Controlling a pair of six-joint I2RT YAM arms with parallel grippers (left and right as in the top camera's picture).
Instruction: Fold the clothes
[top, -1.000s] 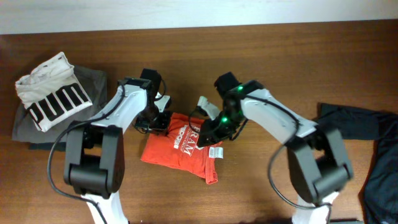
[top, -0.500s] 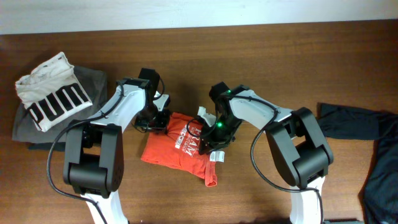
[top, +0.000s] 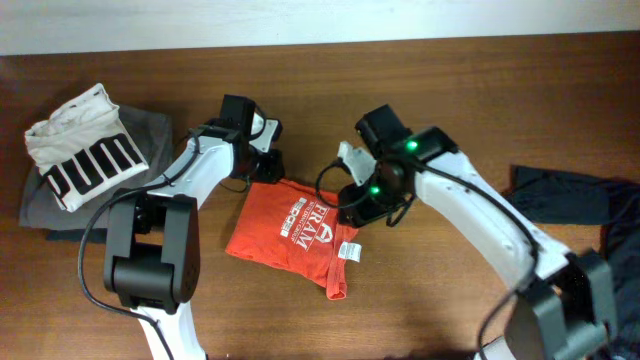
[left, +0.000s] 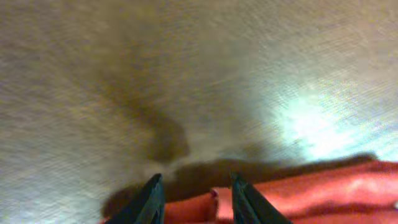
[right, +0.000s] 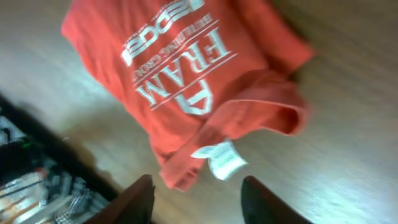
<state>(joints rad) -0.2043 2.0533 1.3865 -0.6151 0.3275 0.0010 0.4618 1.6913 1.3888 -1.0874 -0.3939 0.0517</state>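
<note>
Overhead, the folded orange-red T-shirt (top: 290, 235) lies mid-table (top: 450, 80) between both arms. The right wrist view alone shows the right gripper (right: 198, 199) spread and empty over the lettering and white tag (right: 225, 158). The left wrist view shows the left gripper (left: 198, 202) spread, pinching nothing, at the shirt's edge, with bare wood beyond. A PUMA shirt (top: 85, 150) lies well apart.

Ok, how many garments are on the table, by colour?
Orange T-shirt: 1
White shirt: 1
Grey garment: 1
Dark cloth, right edge: at least 1
Total: at least 4
</note>
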